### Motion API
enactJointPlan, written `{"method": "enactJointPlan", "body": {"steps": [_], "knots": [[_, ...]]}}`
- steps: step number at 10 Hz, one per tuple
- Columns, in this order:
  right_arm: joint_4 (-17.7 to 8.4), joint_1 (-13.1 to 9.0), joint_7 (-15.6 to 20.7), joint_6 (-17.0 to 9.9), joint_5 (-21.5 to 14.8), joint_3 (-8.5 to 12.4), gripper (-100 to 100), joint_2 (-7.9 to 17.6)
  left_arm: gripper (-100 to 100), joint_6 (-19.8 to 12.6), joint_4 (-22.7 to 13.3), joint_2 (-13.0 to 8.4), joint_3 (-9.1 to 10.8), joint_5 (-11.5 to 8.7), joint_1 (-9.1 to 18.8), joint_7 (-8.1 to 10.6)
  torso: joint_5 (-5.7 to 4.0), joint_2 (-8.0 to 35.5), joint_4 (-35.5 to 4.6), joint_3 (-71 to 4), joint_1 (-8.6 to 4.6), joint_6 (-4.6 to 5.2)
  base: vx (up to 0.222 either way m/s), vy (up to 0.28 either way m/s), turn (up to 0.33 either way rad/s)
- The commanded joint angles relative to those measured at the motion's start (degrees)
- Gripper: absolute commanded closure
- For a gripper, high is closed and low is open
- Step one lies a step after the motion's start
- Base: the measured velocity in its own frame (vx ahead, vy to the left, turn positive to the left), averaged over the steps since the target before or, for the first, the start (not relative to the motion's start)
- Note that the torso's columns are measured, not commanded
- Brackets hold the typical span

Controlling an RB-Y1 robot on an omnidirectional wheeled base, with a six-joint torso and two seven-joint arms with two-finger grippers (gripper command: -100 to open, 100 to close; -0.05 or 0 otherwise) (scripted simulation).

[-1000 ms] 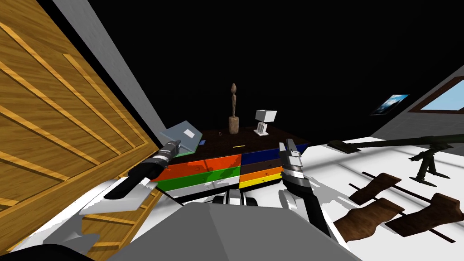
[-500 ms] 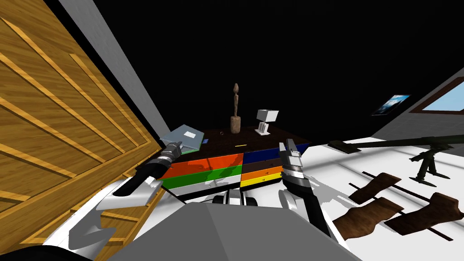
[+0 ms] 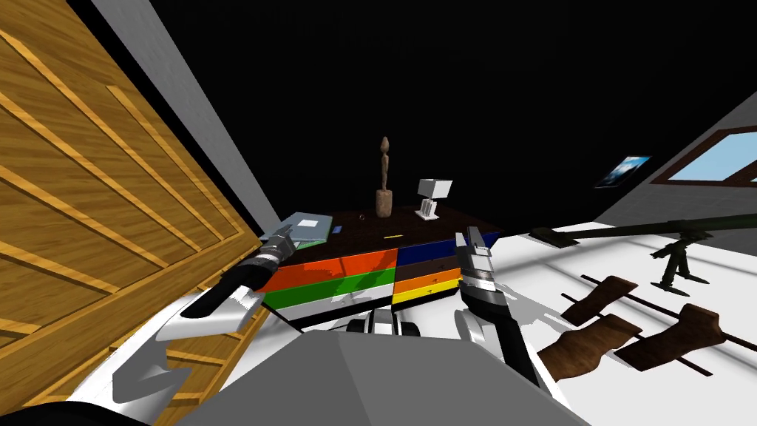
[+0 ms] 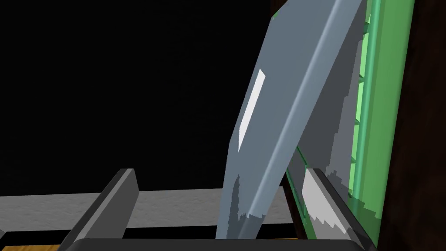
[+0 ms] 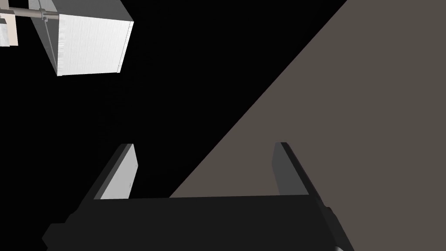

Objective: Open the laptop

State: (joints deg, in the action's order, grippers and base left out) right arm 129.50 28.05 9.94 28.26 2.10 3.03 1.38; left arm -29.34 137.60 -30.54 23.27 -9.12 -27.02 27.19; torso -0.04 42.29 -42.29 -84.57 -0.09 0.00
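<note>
My left pincer point(image 4: 219, 173) stands wide apart and clamps nothing. The free edge of the slab-shaped, grey-blue lid point(image 4: 278, 100), which bears a small white rectangle, runs into the gap between my two blades. One finger point(image 4: 322, 200) lies in the narrow wedge under that lid, between it and the pale green base point(image 4: 383, 109). Whether it presses the underside I cannot tell. The other finger point(image 4: 111, 205) stands on the outer side, apart from the lid. The lid is lifted off the base only by a slim angle.

In the head view my left pincer point(image 3: 284, 238) meets the near edge of the laptop point(image 3: 304, 228). The laptop sits at the left end of the dark brown top of a chest of drawers point(image 3: 414, 225). The chest's fronts are red-orange, green and white on the left, and blue, brown, orange and yellow on the right.

Farther back on that top stand a slender wooden figure on a round foot point(image 3: 384, 177) and a white boxy lamp on a thin stem point(image 3: 432, 196).

My right pincer point(image 3: 470, 238) hovers at the right front corner of the chest. Its blades point(image 5: 204, 147) are apart and empty. A flat grey-brown surface lies beyond them, with the lamp point(image 5: 87, 39) off to one side.

A large panelled wooden door point(image 3: 89, 222) rises to my left.
</note>
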Motion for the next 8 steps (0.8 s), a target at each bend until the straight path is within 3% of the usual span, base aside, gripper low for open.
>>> {"method": "enactJointPlan", "body": {"steps": [1,5,6,7,8], "knots": [[0.0,0.0,0.0,0.0,0.0,0.0,0,0.0,-100,-2.4,1.8,-2.0,2.48,-0.7,-0.9,2.54,0.03,0.0,0.0,0.0,0.06,0.0,-0.008,-0.006,-0.057],[0.0,0.0,0.0,0.0,0.0,0.0,0,0.0,-100,-7.1,5.1,-6.0,7.24,-2.3,-2.5,7.03,-0.02,0.1,-0.1,0.1,0.02,-0.01,-0.007,-0.001,-0.085],[0.0,0.0,0.0,0.0,0.0,0.0,0,0.0,-100,-6.6,4.6,-5.3,6.31,-1.9,-2.1,6.29,-0.03,0.1,-0.1,0.1,0.03,-0.01,0.0,0.0,0.0],[0.0,0.0,0.0,0.0,0.0,0.0,0,0.0,0,-6.9,4.7,-5.4,6.42,-1.9,-2.1,6.51,0.01,0.1,0.0,0.0,0.06,-0.01,0.0,0.0,0.0],[0.0,0.0,0.0,0.0,0.0,0.0,0,0.0,0,-6.9,4.7,-5.4,6.37,-1.9,-2.2,6.49,0.0,0.0,0.0,0.0,0.06,-0.01,0.0,0.0,0.0]]}}
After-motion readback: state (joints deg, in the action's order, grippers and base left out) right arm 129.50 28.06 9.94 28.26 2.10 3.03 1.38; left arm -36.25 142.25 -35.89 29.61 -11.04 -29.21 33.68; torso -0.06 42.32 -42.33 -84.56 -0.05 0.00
